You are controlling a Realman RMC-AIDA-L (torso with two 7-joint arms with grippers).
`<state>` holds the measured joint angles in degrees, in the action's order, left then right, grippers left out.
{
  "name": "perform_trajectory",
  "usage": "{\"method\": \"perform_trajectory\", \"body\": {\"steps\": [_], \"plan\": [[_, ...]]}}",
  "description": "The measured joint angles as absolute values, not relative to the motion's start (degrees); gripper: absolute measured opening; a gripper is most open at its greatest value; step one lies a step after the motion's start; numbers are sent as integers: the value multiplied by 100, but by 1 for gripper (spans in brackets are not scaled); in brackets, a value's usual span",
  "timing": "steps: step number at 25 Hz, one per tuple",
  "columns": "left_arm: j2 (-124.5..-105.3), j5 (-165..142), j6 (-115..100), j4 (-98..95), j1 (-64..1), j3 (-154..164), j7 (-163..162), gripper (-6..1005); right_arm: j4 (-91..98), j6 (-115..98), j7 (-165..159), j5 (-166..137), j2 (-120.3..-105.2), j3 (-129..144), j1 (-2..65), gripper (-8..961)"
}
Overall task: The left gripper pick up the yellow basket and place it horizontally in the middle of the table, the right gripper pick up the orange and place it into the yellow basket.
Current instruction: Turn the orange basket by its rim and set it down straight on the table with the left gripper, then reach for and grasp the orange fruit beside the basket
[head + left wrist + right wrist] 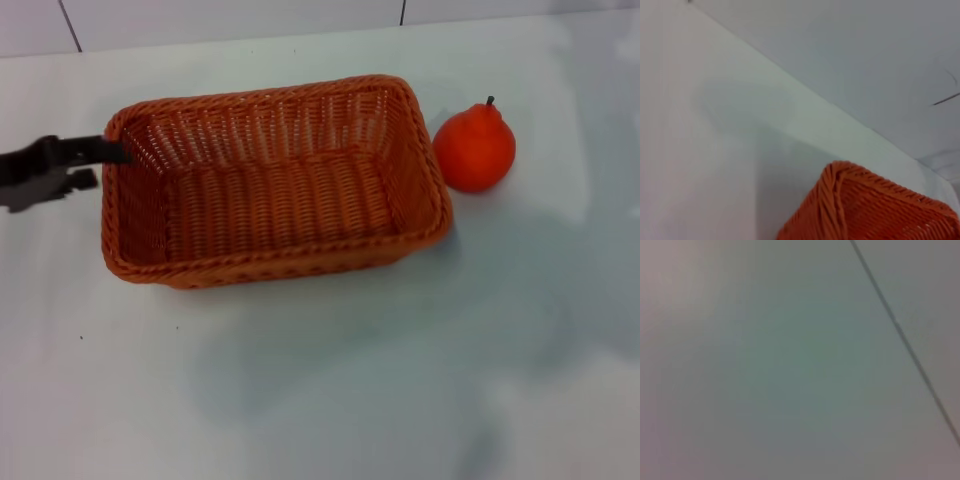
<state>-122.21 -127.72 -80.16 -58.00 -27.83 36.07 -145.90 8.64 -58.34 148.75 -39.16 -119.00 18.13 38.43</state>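
The basket [275, 185], orange-brown wicker with a braided rim, lies lengthwise across the middle of the white table [330, 380], open side up and empty. My left gripper [95, 158], a black claw, reaches in from the left and meets the basket's back left corner rim. One corner of the basket also shows in the left wrist view [865, 205]. The orange [475, 148] pear, with a raised top and a dark stem, stands on the table just right of the basket, close to its right wall. My right gripper is out of view.
A white tiled wall [230, 18] rises behind the table's back edge. The right wrist view shows only a plain pale surface with one dark line [900, 325].
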Motion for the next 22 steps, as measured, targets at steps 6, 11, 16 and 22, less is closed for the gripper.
{"method": "perform_trajectory", "body": {"steps": [6,11,16,22], "plan": [[-12167,-12482,-7861,-5667,-2771,2856,-13364,644,1228,-5676,14211,-3927,-11853,2790,3718,946],[-12343,-11444,-7674,-5315,-2668,2115,-11372,644,1855,-5460,12925,-4498,-11607,3973,3436,946],[-12385,-9974,-7690,-4315,-2550,1930,-9356,643,2625,-5600,10940,-6369,-11077,4724,3289,947],[-12390,-7899,-8275,-2499,-2565,1924,-5763,644,3912,-6489,8497,-9319,-10659,4763,3353,947]]}}
